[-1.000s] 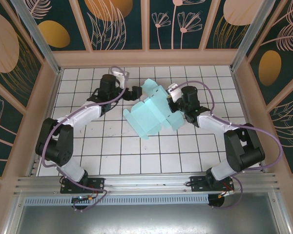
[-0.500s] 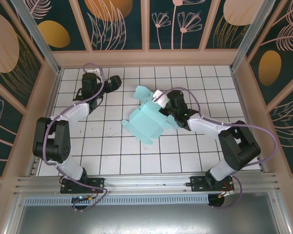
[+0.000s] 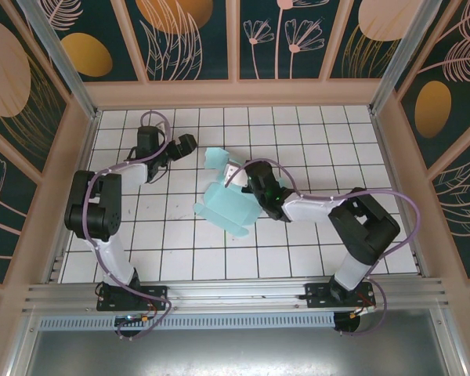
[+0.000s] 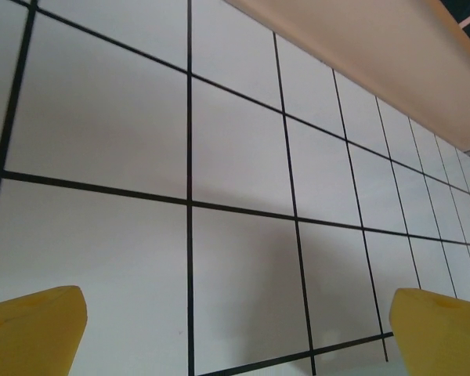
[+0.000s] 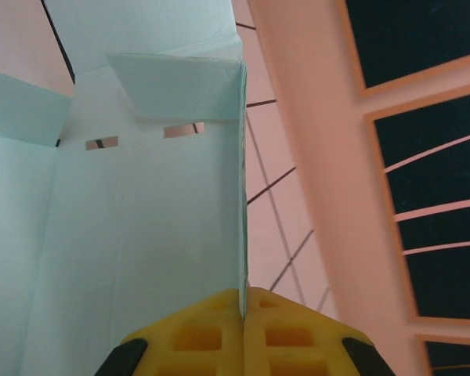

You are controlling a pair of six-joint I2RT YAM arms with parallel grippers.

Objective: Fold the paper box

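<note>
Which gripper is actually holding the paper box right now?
The right gripper: it is pinched shut on the edge of a raised panel of the paper box. The left gripper is open over the bare tiled table, apart from the box.

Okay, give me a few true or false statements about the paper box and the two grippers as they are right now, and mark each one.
1. The right gripper is shut on a thin edge of the paper box. True.
2. The left gripper holds a flap of the box. False: it is open and empty, over the tiled table.
3. The box is folded fully closed. False: its panels and flaps stand open.
4. In the top view the left gripper is apart from the box. True.
</note>
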